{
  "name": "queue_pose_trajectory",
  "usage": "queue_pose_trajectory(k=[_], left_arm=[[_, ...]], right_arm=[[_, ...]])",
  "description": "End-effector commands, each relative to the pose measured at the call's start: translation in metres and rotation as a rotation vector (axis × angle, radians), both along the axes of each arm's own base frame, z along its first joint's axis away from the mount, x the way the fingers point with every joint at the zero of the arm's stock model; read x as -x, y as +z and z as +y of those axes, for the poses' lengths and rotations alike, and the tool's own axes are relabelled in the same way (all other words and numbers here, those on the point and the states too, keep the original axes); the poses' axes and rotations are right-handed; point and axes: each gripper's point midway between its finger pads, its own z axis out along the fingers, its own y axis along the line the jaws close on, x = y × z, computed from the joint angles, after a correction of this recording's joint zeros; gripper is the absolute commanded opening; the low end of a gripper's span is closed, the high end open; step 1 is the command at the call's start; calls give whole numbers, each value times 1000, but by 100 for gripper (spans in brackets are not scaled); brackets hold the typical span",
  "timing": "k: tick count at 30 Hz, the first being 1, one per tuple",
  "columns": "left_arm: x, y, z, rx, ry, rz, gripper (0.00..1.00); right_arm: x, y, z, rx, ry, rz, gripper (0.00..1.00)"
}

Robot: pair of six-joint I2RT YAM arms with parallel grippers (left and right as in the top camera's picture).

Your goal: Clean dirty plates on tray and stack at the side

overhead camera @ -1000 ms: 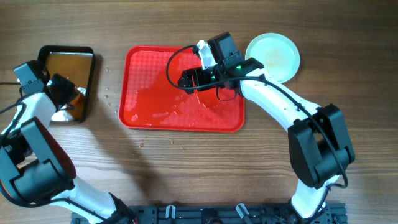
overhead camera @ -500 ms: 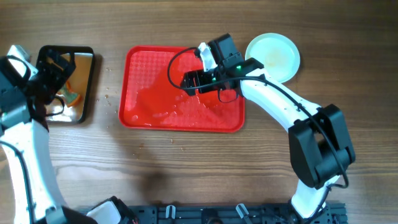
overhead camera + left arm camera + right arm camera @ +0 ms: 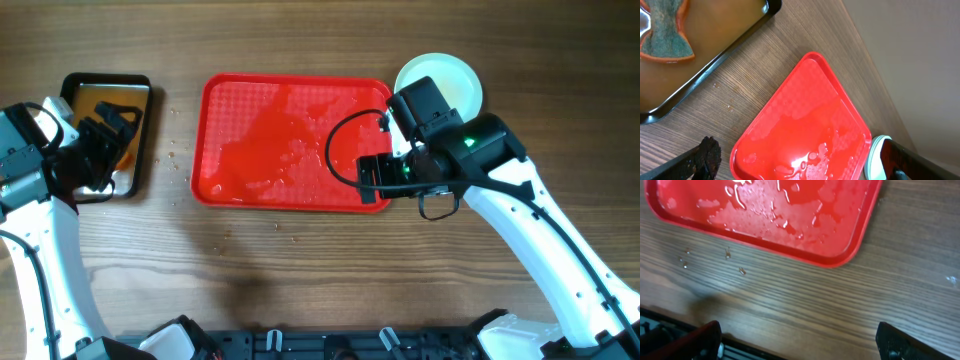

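Note:
The red tray [image 3: 250,110] lies in the middle of the table, wet and shiny, with no plate on it. White plates [image 3: 455,80] sit off the tray's far right corner, partly hidden under my right arm; how many are stacked I cannot tell. My right gripper [image 3: 368,180] hangs open over the tray's near right corner. In the right wrist view that gripper [image 3: 800,347] holds nothing, with bare wood below it. My left gripper [image 3: 108,140] is open above the black tray [image 3: 75,85]. The left wrist view shows the red tray [image 3: 805,125] and a plate rim [image 3: 874,159].
The black tray [image 3: 715,60] holds brownish liquid and a green sponge with an orange edge [image 3: 662,35]. Small water drops [image 3: 727,255] lie on the wood in front of the red tray. A black rail [image 3: 380,345] runs along the table's near edge.
My left gripper has opened over the black tray and left the sponge lying in the liquid. My right arm has moved from the tray's far middle to its near right corner.

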Motion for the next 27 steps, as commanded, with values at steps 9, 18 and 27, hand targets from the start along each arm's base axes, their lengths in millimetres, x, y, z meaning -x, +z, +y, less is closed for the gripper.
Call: queue_pose_trajectory(k=[9,18,27], left_arm=[[0,2,-3,13,-11,-12,100],[0,2,-3,13,-11,-12,100],[0,2,-3,13,-11,-12,100]], right_arm=[[2,-6,-16,97,-17,3,100],[-18,21,-41,182,-42,-202,100],[-23,60,-66,-59,-152,-506,100]])
